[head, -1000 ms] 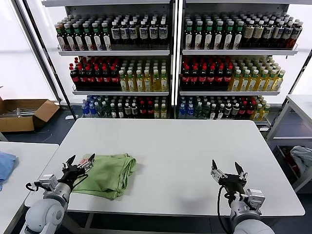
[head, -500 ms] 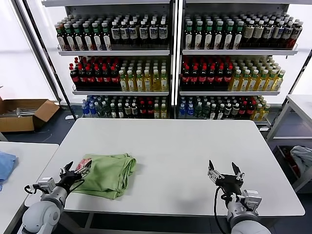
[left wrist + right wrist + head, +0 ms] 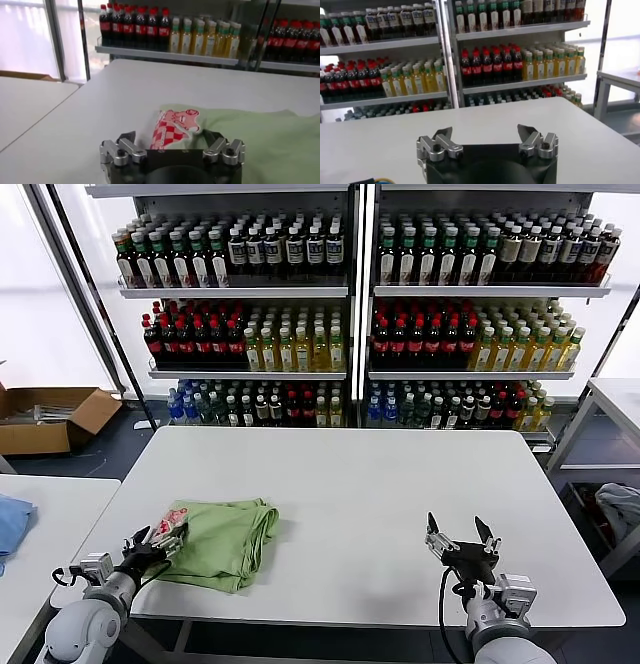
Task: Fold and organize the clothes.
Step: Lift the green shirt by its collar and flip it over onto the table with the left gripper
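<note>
— Where do we stand with the left hand (image 3: 155,539)?
— We find it with fingers spread, gripping nothing, low at the near-left edge of the folded green shirt (image 3: 222,539), its printed patch (image 3: 172,129) between the fingers.
— And the right hand (image 3: 461,536)?
— Fingers apart and empty, above bare desk (image 3: 380,484), well apart from the shirt. We note bottle shelves (image 3: 350,314) behind.

Bright, even daylight floods in from the windows (image 3: 60,304) at the back left, which are blown out to plain white. The white desk (image 3: 380,484) is evenly lit, with only a soft shadow beside the folded shirt (image 3: 225,539). The far shelves (image 3: 200,52) look slightly soft in the left wrist view.
</note>
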Controlling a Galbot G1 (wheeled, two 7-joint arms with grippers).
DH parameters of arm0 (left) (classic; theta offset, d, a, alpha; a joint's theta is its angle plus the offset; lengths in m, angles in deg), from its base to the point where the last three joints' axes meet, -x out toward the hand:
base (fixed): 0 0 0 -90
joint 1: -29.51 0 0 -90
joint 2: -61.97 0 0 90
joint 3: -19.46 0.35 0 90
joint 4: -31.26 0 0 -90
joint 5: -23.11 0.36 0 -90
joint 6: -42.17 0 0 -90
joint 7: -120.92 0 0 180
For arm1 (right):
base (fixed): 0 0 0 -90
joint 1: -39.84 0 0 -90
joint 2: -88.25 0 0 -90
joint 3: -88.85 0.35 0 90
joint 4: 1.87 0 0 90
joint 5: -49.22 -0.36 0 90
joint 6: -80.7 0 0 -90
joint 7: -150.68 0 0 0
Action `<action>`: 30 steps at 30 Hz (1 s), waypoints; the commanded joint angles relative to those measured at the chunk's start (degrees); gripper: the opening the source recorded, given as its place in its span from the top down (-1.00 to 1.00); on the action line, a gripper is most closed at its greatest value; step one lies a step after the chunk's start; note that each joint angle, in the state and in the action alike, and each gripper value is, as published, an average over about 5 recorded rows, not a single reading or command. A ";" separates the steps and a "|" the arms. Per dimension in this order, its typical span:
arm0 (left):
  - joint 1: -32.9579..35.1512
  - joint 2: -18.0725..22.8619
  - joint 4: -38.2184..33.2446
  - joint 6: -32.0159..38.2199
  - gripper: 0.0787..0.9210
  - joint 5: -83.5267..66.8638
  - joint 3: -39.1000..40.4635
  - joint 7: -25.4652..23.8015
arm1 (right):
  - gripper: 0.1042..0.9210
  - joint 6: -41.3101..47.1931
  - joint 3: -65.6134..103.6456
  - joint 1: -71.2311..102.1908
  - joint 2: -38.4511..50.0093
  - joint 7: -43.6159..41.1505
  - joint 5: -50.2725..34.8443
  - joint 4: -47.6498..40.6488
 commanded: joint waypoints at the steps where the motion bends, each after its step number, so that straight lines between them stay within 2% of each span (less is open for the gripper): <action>1: 0.05 -0.13 1.46 -0.28 -0.61 -0.21 0.12 -1.14 | -0.76 0.07 -0.25 -0.12 -0.16 0.01 0.32 -0.12; 17: 1.53 0.21 0.60 2.14 0.48 0.95 -0.65 -5.16 | -0.76 0.52 -0.18 -0.78 0.14 0.24 0.66 0.09; 22: 2.48 0.07 -0.97 4.32 0.82 0.91 -2.96 -4.39 | -0.76 0.44 0.12 -0.90 0.67 0.19 0.49 0.03; 26: 3.65 -0.34 -3.44 5.37 0.91 -2.37 -8.13 -3.53 | -0.76 0.36 -0.06 -1.36 1.17 0.15 0.33 -0.27; 30: 3.84 -3.21 -3.71 5.31 0.91 -5.03 -13.89 -2.69 | -0.76 0.36 -1.08 -2.05 1.31 0.10 0.27 -0.58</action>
